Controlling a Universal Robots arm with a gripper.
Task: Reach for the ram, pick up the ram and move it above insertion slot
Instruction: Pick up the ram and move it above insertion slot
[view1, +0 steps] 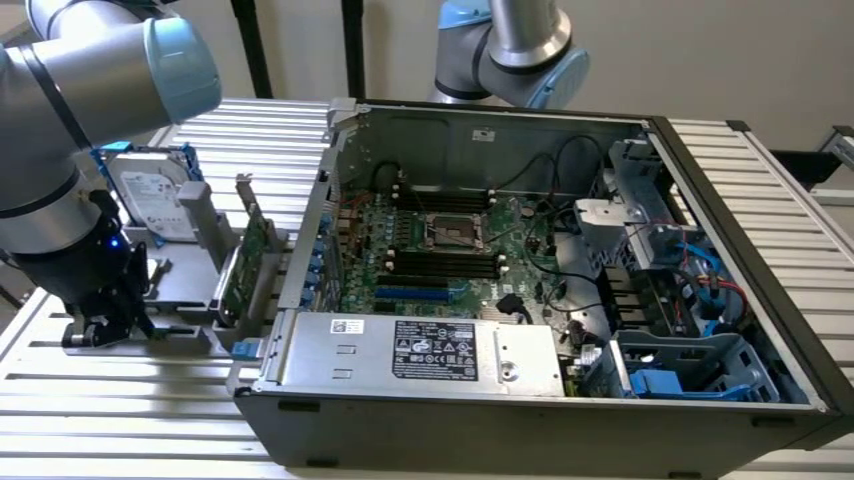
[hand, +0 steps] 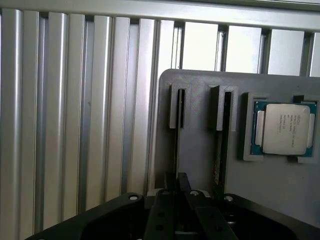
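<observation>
The ram (hand: 177, 135) stands on edge in a slot of a grey holder (hand: 197, 150), seen end-on as a thin dark strip. A second stick (hand: 222, 150) stands in the neighbouring slot. My gripper (hand: 176, 184) is down over the first stick, its two dark fingers (hand: 169, 186) pressed close on either side of it. In the exterior view the gripper (view1: 104, 325) sits low on the holder (view1: 180, 325) at that view's left, outside the open computer case. The black memory slots (view1: 441, 262) lie on the motherboard inside the case.
A processor chip (hand: 282, 129) rests in a pocket of the holder. A silver hard drive (view1: 150, 195) and a green card with a bracket (view1: 240, 270) stand upright between my arm and the case wall (view1: 310, 250). A second arm (view1: 514, 50) hangs behind the case.
</observation>
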